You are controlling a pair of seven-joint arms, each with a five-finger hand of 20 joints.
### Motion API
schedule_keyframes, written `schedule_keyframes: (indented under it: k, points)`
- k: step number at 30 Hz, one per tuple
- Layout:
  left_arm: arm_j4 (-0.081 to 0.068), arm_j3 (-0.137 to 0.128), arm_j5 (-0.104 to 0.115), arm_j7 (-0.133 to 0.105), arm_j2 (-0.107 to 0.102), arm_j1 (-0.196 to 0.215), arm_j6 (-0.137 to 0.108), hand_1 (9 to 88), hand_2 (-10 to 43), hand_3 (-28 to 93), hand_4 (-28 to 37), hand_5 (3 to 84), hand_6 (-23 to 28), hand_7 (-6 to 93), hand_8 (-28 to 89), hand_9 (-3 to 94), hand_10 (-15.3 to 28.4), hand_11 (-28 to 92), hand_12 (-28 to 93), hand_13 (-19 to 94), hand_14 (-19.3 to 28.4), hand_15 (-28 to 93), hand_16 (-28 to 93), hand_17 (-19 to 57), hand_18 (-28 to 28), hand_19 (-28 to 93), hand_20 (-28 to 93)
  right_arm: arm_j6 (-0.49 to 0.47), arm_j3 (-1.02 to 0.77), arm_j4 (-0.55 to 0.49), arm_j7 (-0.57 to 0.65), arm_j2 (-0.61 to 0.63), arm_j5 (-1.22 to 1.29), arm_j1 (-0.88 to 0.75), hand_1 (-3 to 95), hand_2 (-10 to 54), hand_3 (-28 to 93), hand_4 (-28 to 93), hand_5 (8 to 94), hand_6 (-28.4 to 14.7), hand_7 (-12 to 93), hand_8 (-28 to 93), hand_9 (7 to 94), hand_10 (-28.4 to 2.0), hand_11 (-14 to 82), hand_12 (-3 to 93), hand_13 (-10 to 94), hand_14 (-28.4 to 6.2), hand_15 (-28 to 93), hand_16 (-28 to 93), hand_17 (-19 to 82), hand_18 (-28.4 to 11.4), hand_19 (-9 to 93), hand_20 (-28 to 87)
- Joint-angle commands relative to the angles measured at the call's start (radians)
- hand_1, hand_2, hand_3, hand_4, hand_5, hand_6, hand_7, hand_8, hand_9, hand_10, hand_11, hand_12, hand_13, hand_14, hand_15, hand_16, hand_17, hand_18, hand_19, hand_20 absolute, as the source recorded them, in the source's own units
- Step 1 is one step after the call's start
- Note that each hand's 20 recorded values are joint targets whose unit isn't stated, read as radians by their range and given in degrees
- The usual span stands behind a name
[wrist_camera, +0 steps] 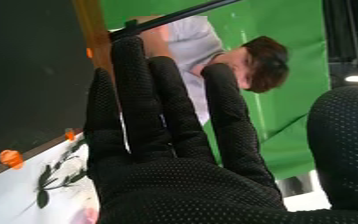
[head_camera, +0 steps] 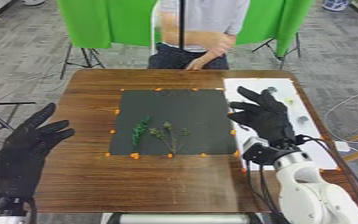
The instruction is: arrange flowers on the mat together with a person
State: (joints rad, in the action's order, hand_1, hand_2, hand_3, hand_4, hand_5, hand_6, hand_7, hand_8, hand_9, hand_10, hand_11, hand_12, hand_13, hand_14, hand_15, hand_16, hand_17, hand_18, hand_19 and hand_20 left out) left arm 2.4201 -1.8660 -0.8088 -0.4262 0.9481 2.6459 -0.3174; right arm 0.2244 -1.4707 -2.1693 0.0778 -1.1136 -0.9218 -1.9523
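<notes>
Nearest me, cables [head_camera: 262, 177] hang off my right wrist toward the near end of the white sheet [head_camera: 257, 84]; a low sweep could drag them across stems. My left hand [head_camera: 23, 146], loosely open and empty, sits by the left edge of the table [head_camera: 87, 180], where a careless swing inward could brush the mat [head_camera: 171, 104]. Near that mat's near edge lie a green sprig [head_camera: 141, 133] and, just beside it, thin branching stems [head_camera: 168, 131]. They lie loose, so I judge that anything set down too close would shift or tangle them. My right hand [head_camera: 266, 119] is over the white sheet's left edge, fingers stretched, nothing held. Beyond its fingertips is a dark flower [head_camera: 271, 89], near the sheet's far edge; thick gloved fingers could crush it, pinch only paper, or push it away.
</notes>
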Motion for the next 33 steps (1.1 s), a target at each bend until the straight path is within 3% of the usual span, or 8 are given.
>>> schedule_keyframes:
  k: [1,2,5,9,20,23,33]
  points:
    - [0.011,-0.002,-0.001,0.009,-0.011,0.008,-0.014,15.1,4.4,78,-28.3,33.4,5.0,14.7,-11,37.1,19.4,24,11,26,27.6,52,-9,-9.1,24.5,48,8,-0.017,-0.021,-0.012,0.003,-0.015,0.034,-0.035,13.2,13.4,73,-27,47.1,-4.3,11,-10,49.1,-22.3,17.2,15.0,42,-22.4,54,8,9,-25.2,55,13]
    - [0.016,-0.003,0.0,0.0,-0.014,0.021,-0.021,15.2,4.4,78,-28.3,33.4,5.0,14.7,-11,37.1,19.4,24,11,26,27.6,52,-9,-9.1,24.5,48,8,-0.028,-0.025,-0.01,0.011,-0.022,0.029,-0.034,13.2,13.4,73,-27,47.1,-4.3,11,-10,49.2,-22.3,17.2,15.0,42,-22.3,54,8,9,-25.2,55,13]
    - [0.017,-0.004,-0.006,0.035,-0.011,0.008,-0.01,15.3,4.5,78,-28.3,33.4,5.0,14.8,-11,37.2,19.4,25,11,26,27.8,52,-9,-9.1,24.6,48,8,-0.023,-0.03,-0.015,0.01,-0.021,0.027,-0.045,13.2,13.4,73,-27,47.2,-4.2,11,-10,49.3,-22.3,17.4,15.0,42,-22.4,54,8,9,-25.2,55,13]
    - [0.013,0.007,-0.005,0.05,-0.009,-0.003,-0.008,15.5,4.6,78,-28.3,33.5,5.1,14.8,-11,37.2,19.4,25,11,26,27.8,52,-9,-9.1,24.6,48,8,-0.021,-0.034,-0.014,0.014,-0.021,0.044,-0.05,13.1,13.5,73,-27,47.2,-4.2,11,-10,49.4,-22.2,17.3,15.0,42,-22.3,54,8,9,-25.2,55,13]
    - [0.019,0.006,-0.002,0.042,-0.015,0.004,-0.017,16.2,4.5,78,-28.3,33.8,5.4,14.6,-11,37.3,19.7,25,11,26,27.8,52,-9,-9.2,24.6,48,9,-0.027,-0.038,-0.015,0.005,-0.026,0.053,-0.054,13.2,13.8,73,-27,47.7,-4.2,11,-10,50.2,-22.3,18.1,15.0,43,-22.3,55,8,9,-25.0,55,14]
    - [0.018,0.005,-0.007,0.057,-0.008,-0.004,-0.007,16.3,4.5,78,-28.3,33.9,5.5,14.6,-11,37.3,19.7,25,11,26,27.9,52,-9,-9.2,24.6,48,9,-0.021,-0.037,-0.019,0.006,-0.027,0.044,-0.059,13.3,13.9,73,-27,47.7,-4.2,11,-10,50.2,-22.3,18.2,15.0,43,-22.3,55,8,9,-24.9,55,14]
    - [0.019,0.004,-0.002,0.039,-0.012,0.011,-0.017,16.6,4.4,78,-28.3,34.0,5.7,14.9,-11,37.3,19.8,25,11,26,28.0,52,-9,-9.2,24.6,48,9,-0.024,-0.036,-0.019,0.011,-0.029,0.039,-0.055,13.2,13.8,73,-27,47.9,-4.2,11,-10,50.4,-22.3,18.4,15.0,43,-22.3,55,8,9,-24.9,55,14]
